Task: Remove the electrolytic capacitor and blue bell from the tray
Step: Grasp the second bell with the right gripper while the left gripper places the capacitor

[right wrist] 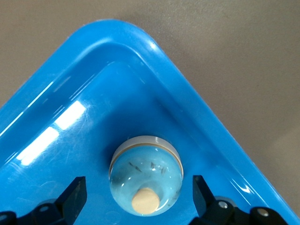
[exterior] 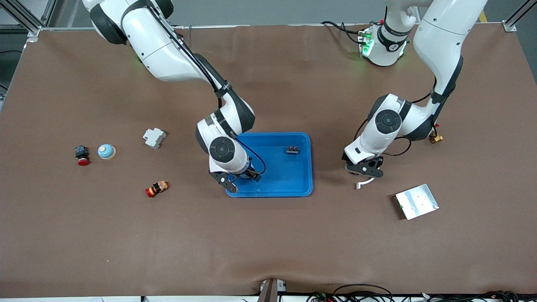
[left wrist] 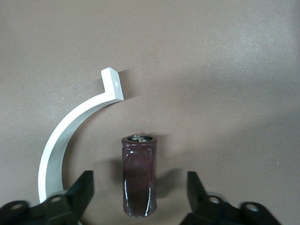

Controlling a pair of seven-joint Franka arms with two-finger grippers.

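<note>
Front view — capacitor [left wrist: 139,180] hidden.

Front view: right gripper [exterior: 239,181] hides the bell [right wrist: 146,175] in the blue tray [exterior: 303,184]; left gripper [exterior: 366,171] hides the capacitor [left wrist: 139,174]. Small dark part [exterior: 292,149] in tray too small to identify. White curved piece [left wrist: 70,136] cut off by left wrist view's edge.

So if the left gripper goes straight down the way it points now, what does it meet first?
Most likely the capacitor, which lies between the open jaws of the left gripper on the brown table. The white curved bracket lies just beside that line; depth is unclear.
</note>
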